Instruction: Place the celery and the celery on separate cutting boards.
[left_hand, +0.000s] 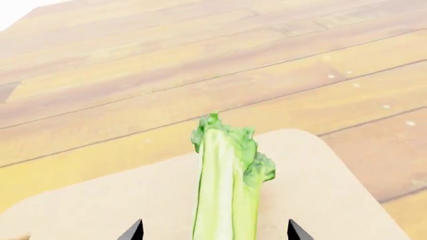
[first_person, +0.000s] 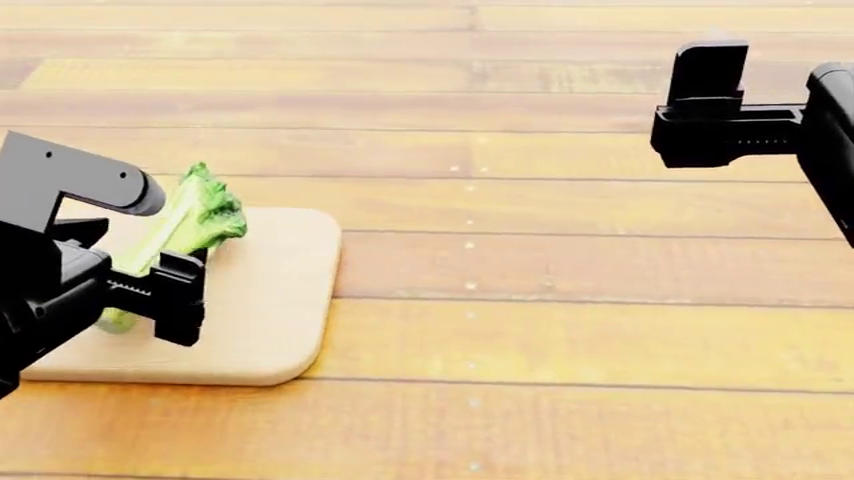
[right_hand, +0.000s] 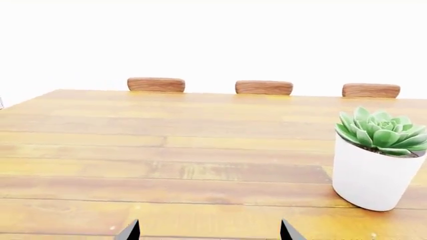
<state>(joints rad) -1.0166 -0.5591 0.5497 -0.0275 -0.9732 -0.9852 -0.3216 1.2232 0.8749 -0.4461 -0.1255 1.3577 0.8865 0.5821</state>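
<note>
A celery (first_person: 180, 228) with pale green ribbed stalks and a dark, frilly leaf top lies on a beige board (first_person: 274, 300) with rounded corners, leaves toward the board's far edge. The left tool (left_hand: 215, 231) stands apart, one tip on each side of the stalks; contact cannot be told. The right tool (right_hand: 208, 230), well away from the board, stands apart above the worktop (first_person: 561, 250), near a white pot (right_hand: 371, 172).

Orange-brown plank table (first_person: 561, 330), pale cutting board (first_person: 267, 330) (celery on it), white succulent pot (right_hand: 370, 175)
</note>
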